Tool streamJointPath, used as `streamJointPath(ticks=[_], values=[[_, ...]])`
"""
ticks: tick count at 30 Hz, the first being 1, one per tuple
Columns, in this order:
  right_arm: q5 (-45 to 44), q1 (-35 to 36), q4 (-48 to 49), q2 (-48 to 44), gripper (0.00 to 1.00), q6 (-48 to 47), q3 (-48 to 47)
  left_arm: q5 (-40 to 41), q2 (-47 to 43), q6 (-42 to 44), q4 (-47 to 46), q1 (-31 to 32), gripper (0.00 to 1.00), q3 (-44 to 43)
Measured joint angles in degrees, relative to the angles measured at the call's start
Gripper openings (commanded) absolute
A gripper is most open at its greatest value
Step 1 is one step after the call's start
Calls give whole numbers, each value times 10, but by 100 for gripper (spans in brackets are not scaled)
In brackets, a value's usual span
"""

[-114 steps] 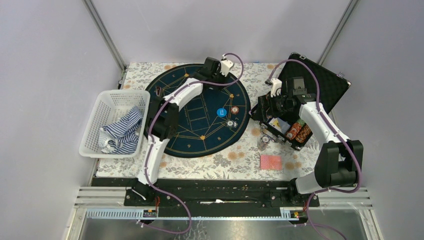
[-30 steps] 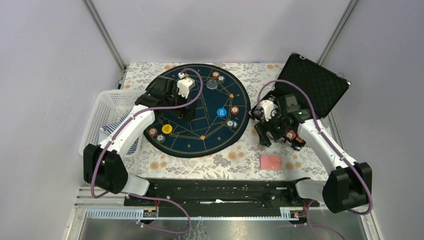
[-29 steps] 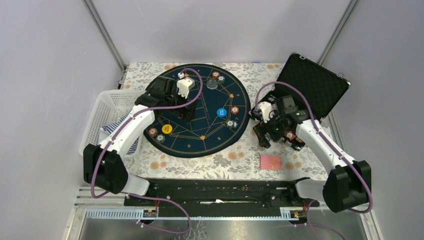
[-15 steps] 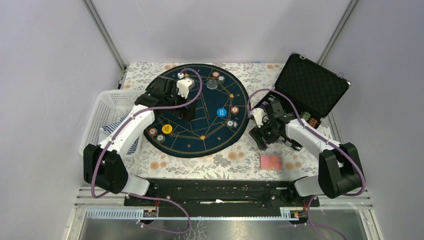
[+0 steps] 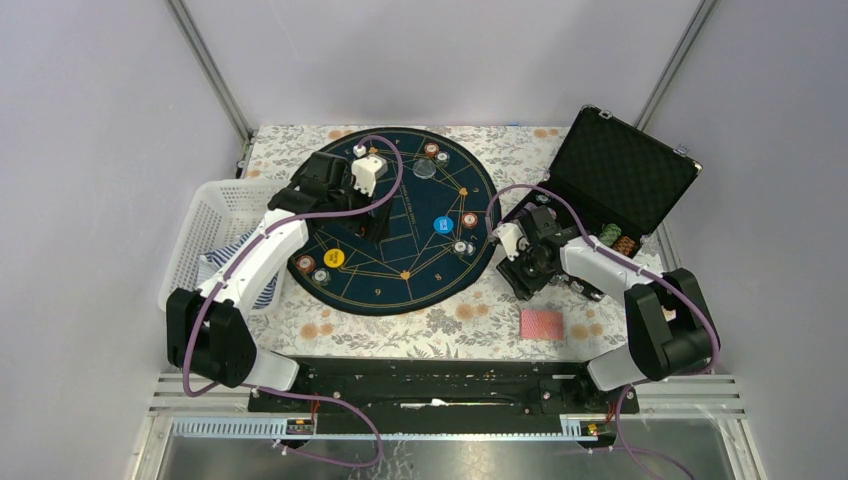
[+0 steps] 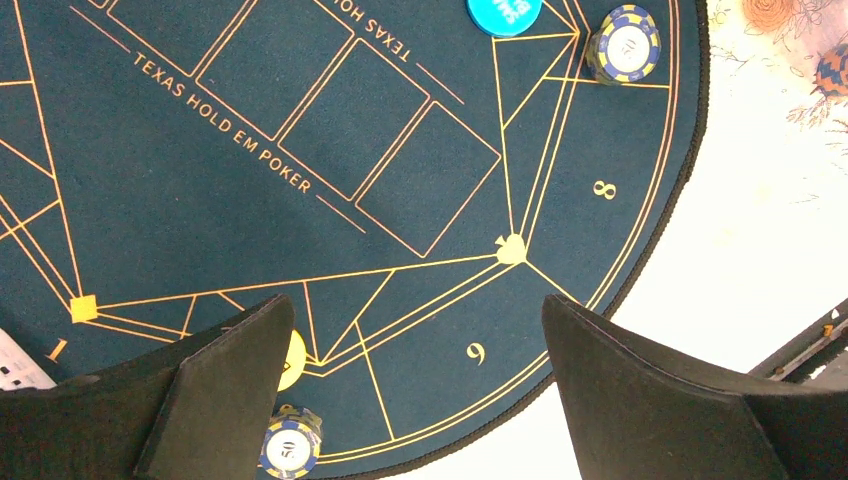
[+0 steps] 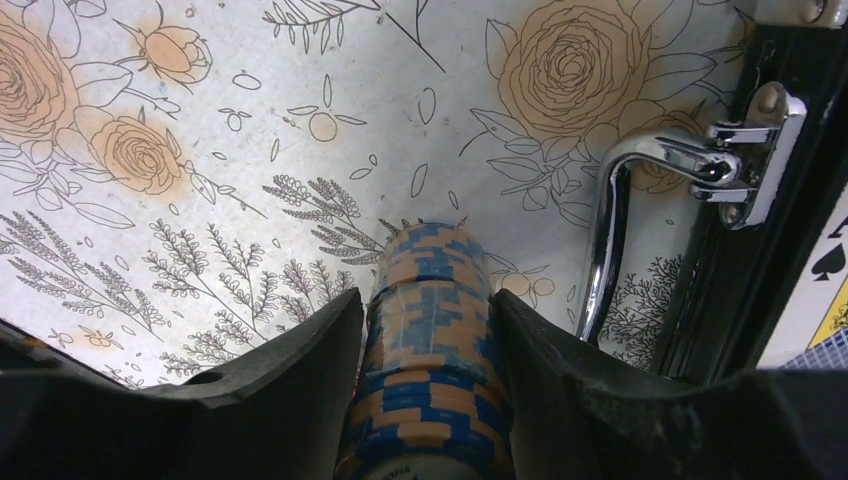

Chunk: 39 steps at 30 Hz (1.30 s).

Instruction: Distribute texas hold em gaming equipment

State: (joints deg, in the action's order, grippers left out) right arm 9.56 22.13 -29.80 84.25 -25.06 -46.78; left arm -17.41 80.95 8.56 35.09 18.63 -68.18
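My right gripper (image 7: pixel 430 330) is shut on a stack of poker chips (image 7: pixel 432 340) with orange and blue striped edges; both fingers press its sides. It stands on the floral cloth beside the case, between the mat and the case in the top view (image 5: pixel 524 272). My left gripper (image 6: pixel 415 380) hangs open over the round dark-blue mat (image 6: pixel 330 150), with nothing between its fingers. On the mat lie a blue button (image 5: pixel 444 224), a yellow button (image 5: pixel 335 257) and small stacks of chips (image 5: pixel 469 219), (image 5: pixel 305 263). A red-backed deck of cards (image 5: pixel 542 324) lies near the front edge.
The open black case (image 5: pixel 620 175) stands at the right with more chips (image 5: pixel 622 241) inside; its chrome handle (image 7: pixel 620 220) is just right of my right fingers. A white basket (image 5: pixel 215 205) with striped cloth sits at the left.
The right arm swung left from the case down to the cloth, and its jaws closed on the chip stack. The left arm has held still over the mat for the last second.
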Motion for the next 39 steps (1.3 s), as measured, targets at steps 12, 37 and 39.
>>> streamJointPath(ticks=[12, 37, 39], values=[[-2, 8, 9, 15, 40, -1, 2, -2, 0, -1, 0, -3, 99, 0], [30, 86, -130, 76, 3, 26, -270, -30, 10, -44, 0, -103, 99, -17], [29, 108, -137, 121, 2, 31, -336, -32, 10, -53, 0, -123, 99, -21]])
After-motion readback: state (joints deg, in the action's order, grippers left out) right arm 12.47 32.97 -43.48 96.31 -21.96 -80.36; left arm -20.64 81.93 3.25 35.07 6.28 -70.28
